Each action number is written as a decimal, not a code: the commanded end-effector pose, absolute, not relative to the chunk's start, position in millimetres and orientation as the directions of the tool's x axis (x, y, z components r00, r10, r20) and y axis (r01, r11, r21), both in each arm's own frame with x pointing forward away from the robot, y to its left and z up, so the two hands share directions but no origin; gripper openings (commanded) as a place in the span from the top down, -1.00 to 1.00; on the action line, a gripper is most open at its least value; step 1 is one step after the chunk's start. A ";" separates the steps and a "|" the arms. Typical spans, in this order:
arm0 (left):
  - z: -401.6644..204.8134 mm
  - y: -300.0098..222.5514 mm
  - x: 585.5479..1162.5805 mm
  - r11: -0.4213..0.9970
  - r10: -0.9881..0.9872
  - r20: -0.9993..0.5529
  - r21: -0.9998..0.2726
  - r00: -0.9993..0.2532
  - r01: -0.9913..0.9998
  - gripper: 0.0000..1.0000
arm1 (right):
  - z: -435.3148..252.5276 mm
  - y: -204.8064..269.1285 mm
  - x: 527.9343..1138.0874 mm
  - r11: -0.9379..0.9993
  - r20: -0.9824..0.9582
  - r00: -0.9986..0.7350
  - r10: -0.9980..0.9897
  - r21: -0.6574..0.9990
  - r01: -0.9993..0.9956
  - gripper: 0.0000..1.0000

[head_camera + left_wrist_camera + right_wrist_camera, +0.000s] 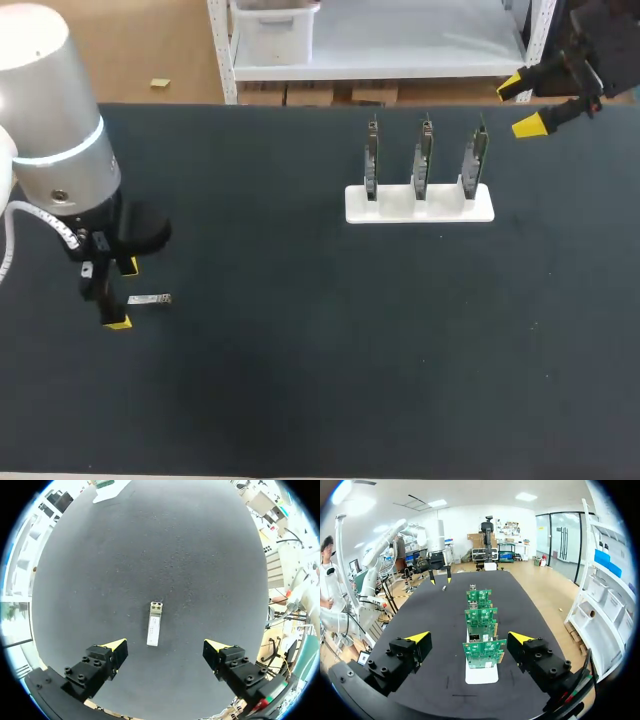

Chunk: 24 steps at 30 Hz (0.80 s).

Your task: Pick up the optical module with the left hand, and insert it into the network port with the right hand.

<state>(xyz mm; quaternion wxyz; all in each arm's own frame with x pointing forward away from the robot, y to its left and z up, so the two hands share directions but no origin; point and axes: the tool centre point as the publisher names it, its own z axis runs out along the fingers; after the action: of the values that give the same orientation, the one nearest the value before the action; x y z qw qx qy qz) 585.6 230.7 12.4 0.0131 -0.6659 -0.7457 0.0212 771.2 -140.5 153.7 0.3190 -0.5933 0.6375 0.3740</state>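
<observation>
Barely begun: the optical module (154, 625) lies on the bench (350, 350) between the spread fingers of the left hand (165, 647), apparently untouched. The right hand (468, 637), spread and empty, hovers near the port boards (420, 160); pickup and insertion are both left.

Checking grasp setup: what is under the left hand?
The optical module lies on the table below the left hand, untouched, roughly between its open fingers. Its underside is hidden.

Your silver-grey cylindrical left arm (50, 110) wears a white ring; its black, screw-studded fingers (95, 667) have yellow tips.
</observation>
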 end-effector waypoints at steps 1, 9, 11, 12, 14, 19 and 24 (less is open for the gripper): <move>11.1 229.1 590.2 0.107 0.994 0.005 -0.051 -0.107 0.993 -1.00 | 153.8 -140.3 769.0 0.020 -0.851 -0.091 -0.518 0.094 -0.995 -1.00; 7.8 229.0 589.7 0.117 0.993 0.011 -0.046 -0.117 0.992 -1.00 | 153.8 -140.3 769.0 0.020 -0.851 -0.091 -0.518 0.094 -0.995 -1.00; 7.6 228.4 589.1 0.120 0.993 0.016 -0.038 -0.120 0.992 -1.00 | 153.8 -140.3 769.0 0.020 -0.851 -0.091 -0.518 0.094 -0.995 -1.00; 7.6 228.2 588.9 0.123 0.992 0.017 -0.034 -0.123 0.992 -1.00 | 153.8 -140.3 769.0 0.020 -0.851 -0.091 -0.518 0.094 -0.995 -1.00; 7.6 227.3 588.1 0.125 0.992 0.023 -0.025 -0.124 0.992 -1.00 | 153.8 -140.3 769.0 0.020 -0.851 -0.091 -0.518 0.094 -0.995 -1.00; 7.6 224.5 587.0 0.129 0.991 0.036 0.008 -0.129 0.992 -1.00 | 153.8 -140.3 769.0 0.020 -0.851 -0.091 -0.518 0.094 -0.995 -1.00; 6.8 223.9 586.1 0.134 0.990 0.040 0.023 -0.135 0.991 -1.00 | 153.8 -140.3 769.0 0.020 -0.851 -0.091 -0.518 0.094 -0.995 -1.00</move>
<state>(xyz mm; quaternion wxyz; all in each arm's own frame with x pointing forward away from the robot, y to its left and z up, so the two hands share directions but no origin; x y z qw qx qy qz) 588.5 223.8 7.3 0.0108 -0.6583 -0.7524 -0.0183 771.2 -140.5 153.7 0.3190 -0.5933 0.6375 0.3740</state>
